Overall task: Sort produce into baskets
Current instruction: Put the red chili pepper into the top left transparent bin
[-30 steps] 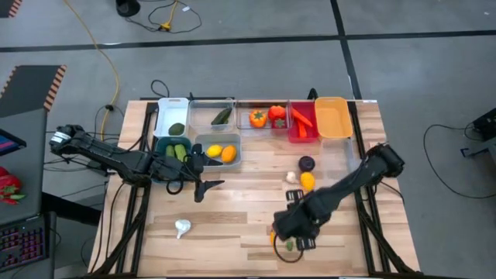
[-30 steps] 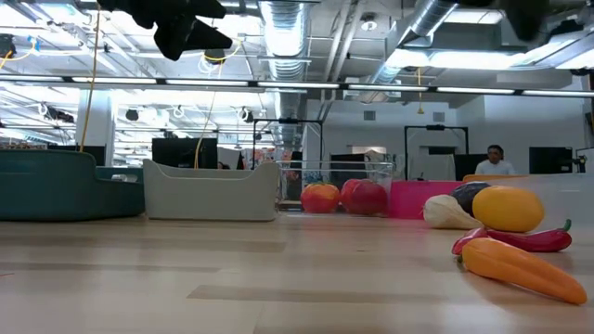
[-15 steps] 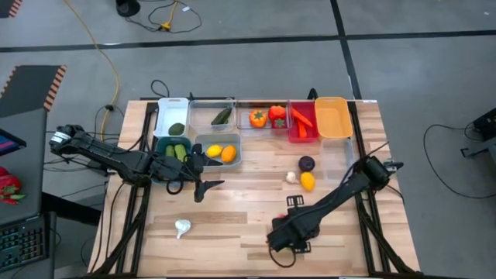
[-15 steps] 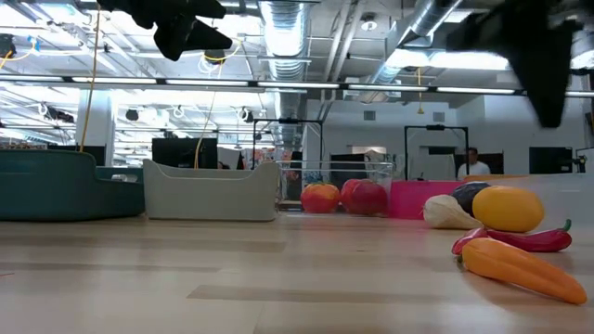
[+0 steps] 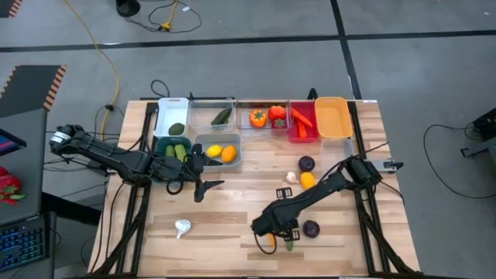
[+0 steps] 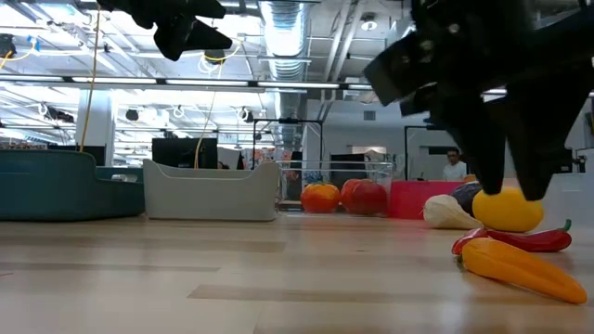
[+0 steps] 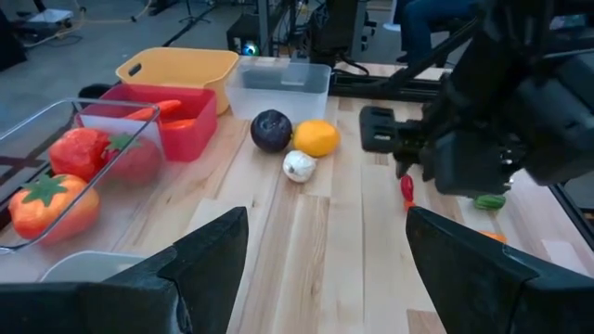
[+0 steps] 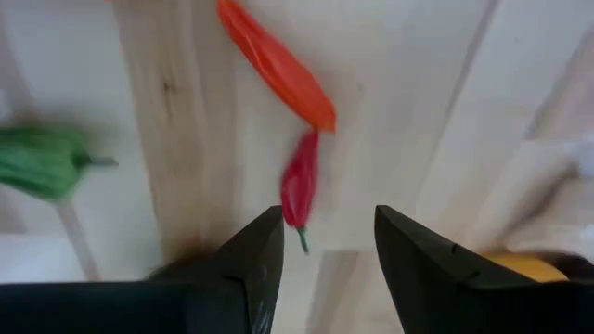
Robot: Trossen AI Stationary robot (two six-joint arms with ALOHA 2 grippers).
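Observation:
My right gripper is open near the table's front edge and points down over a red chilli. An orange carrot lies just beyond the chilli, and a green vegetable lies to one side. A purple ball rests on the table beside the gripper. In the low view the gripper hangs above the chilli and the carrot without touching them. My left gripper is open and empty in front of the grey-blue tub.
The white, two clear, red and orange tubs line the far edge, with the teal tub in front. A purple ball, garlic and lemon sit mid-right. Another garlic lies front left.
My right gripper has come down over the chilli and carrot. The purple ball that the arm covered now shows beside it. The left arm has kept still.

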